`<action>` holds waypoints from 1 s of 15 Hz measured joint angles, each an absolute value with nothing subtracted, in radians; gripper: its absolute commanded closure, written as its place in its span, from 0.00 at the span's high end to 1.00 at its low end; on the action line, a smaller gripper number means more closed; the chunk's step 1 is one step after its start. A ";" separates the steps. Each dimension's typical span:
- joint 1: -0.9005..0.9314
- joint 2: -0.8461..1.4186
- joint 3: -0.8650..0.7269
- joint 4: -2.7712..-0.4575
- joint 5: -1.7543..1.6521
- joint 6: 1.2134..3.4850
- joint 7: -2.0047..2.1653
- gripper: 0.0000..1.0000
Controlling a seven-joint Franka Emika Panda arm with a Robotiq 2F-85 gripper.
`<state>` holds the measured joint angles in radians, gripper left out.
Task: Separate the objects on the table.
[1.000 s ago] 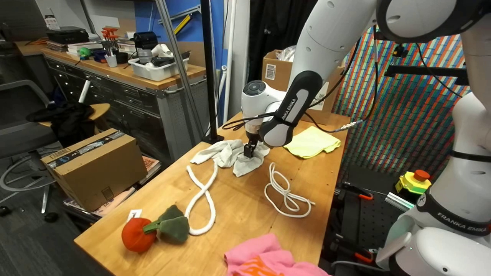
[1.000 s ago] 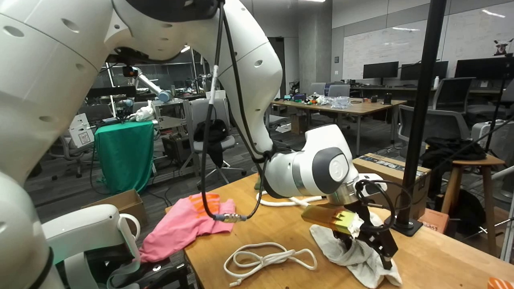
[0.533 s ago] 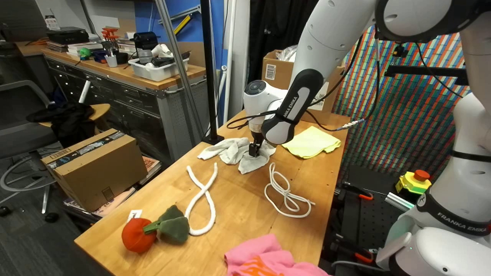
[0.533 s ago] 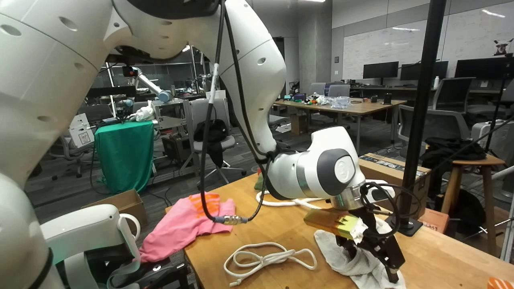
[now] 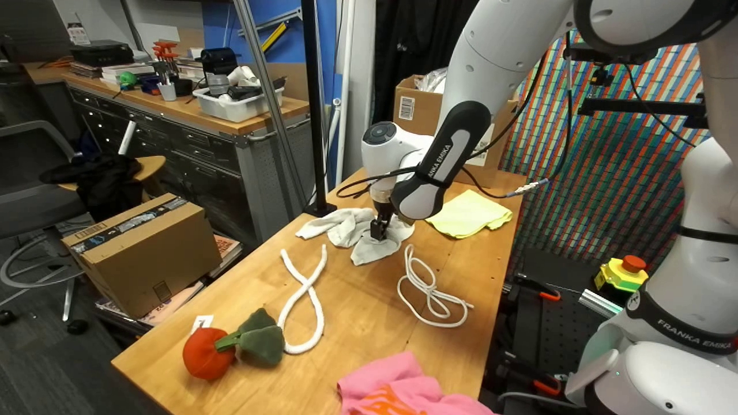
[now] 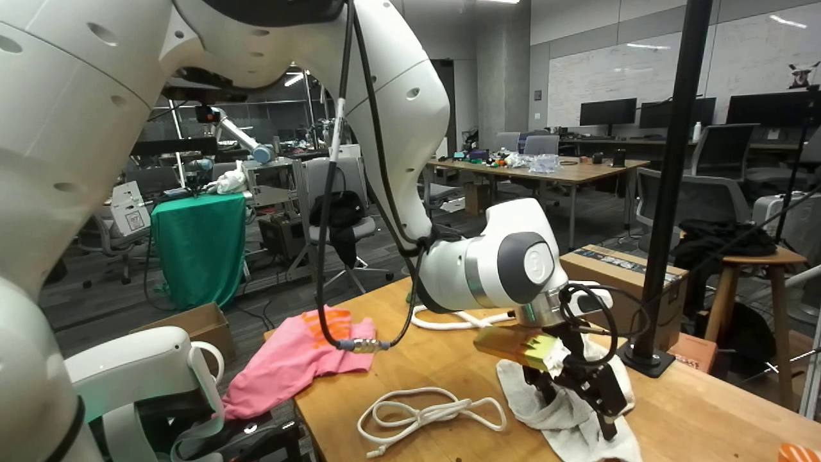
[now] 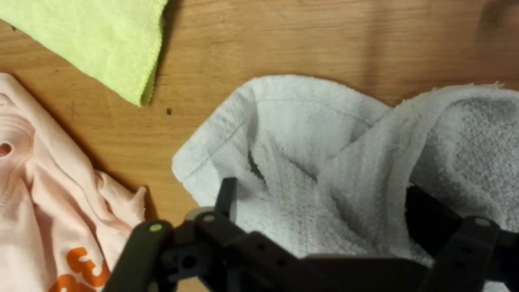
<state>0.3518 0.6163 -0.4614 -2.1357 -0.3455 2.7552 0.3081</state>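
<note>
A crumpled whitish cloth (image 5: 340, 226) lies on the light-wood table (image 5: 357, 323), under my gripper (image 5: 379, 231). In the wrist view the gripper (image 7: 318, 198) is open, fingers wide apart, with folds of the cloth (image 7: 300, 162) between them. One finger (image 7: 429, 219) is partly tucked behind a fold. The yellow cloth (image 5: 470, 214) lies flat nearby. A thin white rope (image 5: 429, 294) and a thick white rope (image 5: 309, 294) lie looped apart from each other. The orange-and-green plush toy (image 5: 260, 340) lies against the thick rope. The pink cloth (image 5: 403, 389) hangs over the near edge.
A black post (image 5: 316, 115) stands at the table edge close to the whitish cloth. A cardboard box (image 5: 418, 106) stands behind the yellow cloth. An orange-striped item (image 6: 797, 453) shows at the frame corner. Cables (image 6: 616, 321) loop around the wrist.
My gripper has shifted the whitish cloth away from the thick rope's end, leaving a gap between them. In the last half second the gripper and the cloth's near corner moved slightly back.
</note>
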 measured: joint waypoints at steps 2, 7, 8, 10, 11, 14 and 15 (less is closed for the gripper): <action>0.355 0.603 -0.455 -2.136 -0.351 2.755 0.316 1.00; 0.355 0.536 -0.450 -2.135 -0.382 2.755 0.343 1.00; 0.355 0.519 -0.449 -2.136 -0.388 2.752 0.347 1.00; 0.355 0.487 -0.445 -2.143 -0.400 2.742 0.353 1.00; 0.354 0.471 -0.439 -2.149 -0.410 2.736 0.358 1.00; 0.353 0.426 -0.399 -2.181 -0.424 2.726 0.368 1.00; 0.353 0.413 -0.381 -2.194 -0.425 2.725 0.371 1.00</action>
